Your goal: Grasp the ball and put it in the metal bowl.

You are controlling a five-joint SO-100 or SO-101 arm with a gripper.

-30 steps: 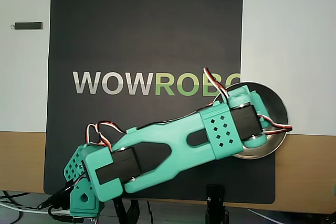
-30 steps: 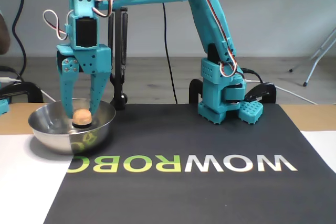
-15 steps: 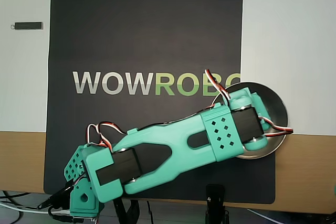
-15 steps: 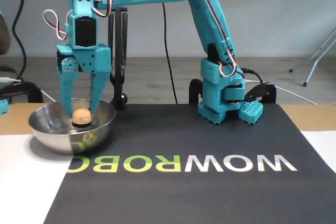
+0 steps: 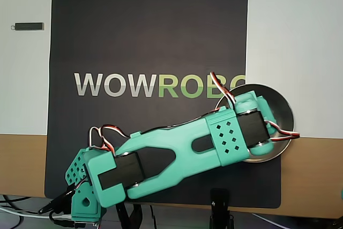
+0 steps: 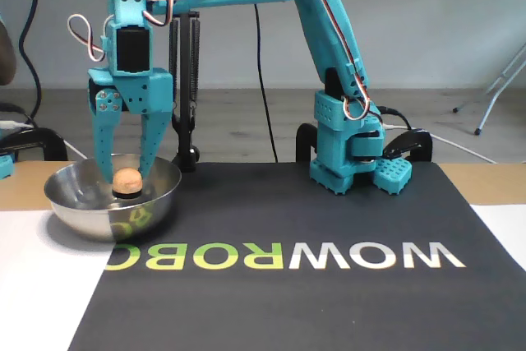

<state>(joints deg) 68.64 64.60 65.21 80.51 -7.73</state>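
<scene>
Overhead view hides much: my own arm (image 5: 177,151) lies across the metal bowl (image 5: 281,108), so from above I cannot see my gripper's tips or the ball. The bowl's rim shows only at the right, on the edge of the black mat (image 5: 150,36), which carries the printed lettering (image 5: 155,85). In the fixed view, going from the front, the mat and the white sheet (image 6: 41,285) come first, then the bowl (image 6: 82,207) with the ball (image 6: 127,180) resting inside on a small dark base. My gripper (image 6: 126,177) hangs over it, fingers (image 6: 153,150) spread wide either side of the ball, holding nothing. Behind stand my base (image 6: 349,154), a clamp, cables and a grey wall.
</scene>
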